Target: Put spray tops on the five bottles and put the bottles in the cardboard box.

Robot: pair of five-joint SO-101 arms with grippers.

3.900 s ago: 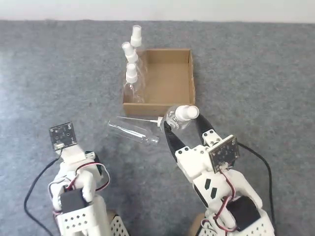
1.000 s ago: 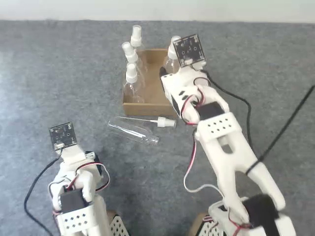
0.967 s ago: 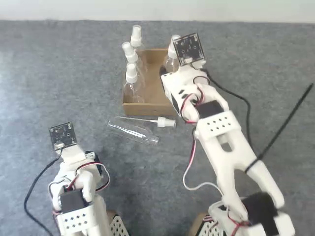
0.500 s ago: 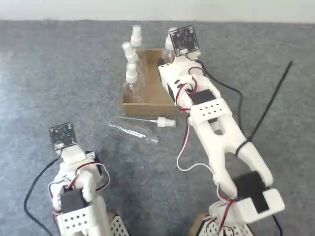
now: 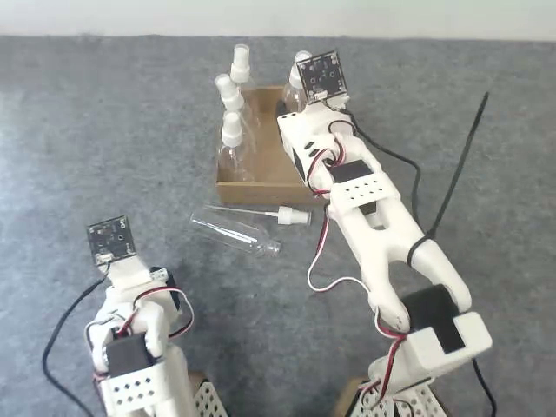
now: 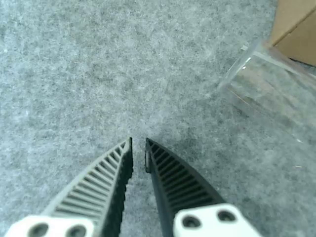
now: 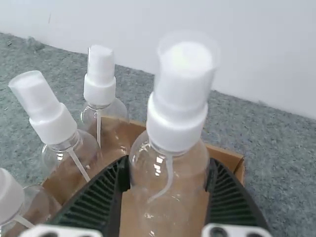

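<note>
Capped bottle (image 7: 173,140) upright in the right tool (image 7: 168,167), clenched on its clear body below the spray top. It sits over the far end of the cardboard box (image 5: 256,190); its base is hidden, so seated or hanging cannot be told.

Row of three capped bottles (image 5: 228,94) stands along the box's left wall, near the held one.

Uncapped bottle (image 5: 236,233) lies on the table (image 5: 452,130) before the box, loose spray top (image 5: 294,216) just beside it.

Risks, as judged:
- let go too high or tilted, the bottle topples
- set too far back, it catches the rim
- jaws swinging wide could knock the row

Right arm stretched far forward over the box. Left arm folded at the near edge; left tool (image 6: 138,144) closed to a sliver, gripping nothing.
</note>
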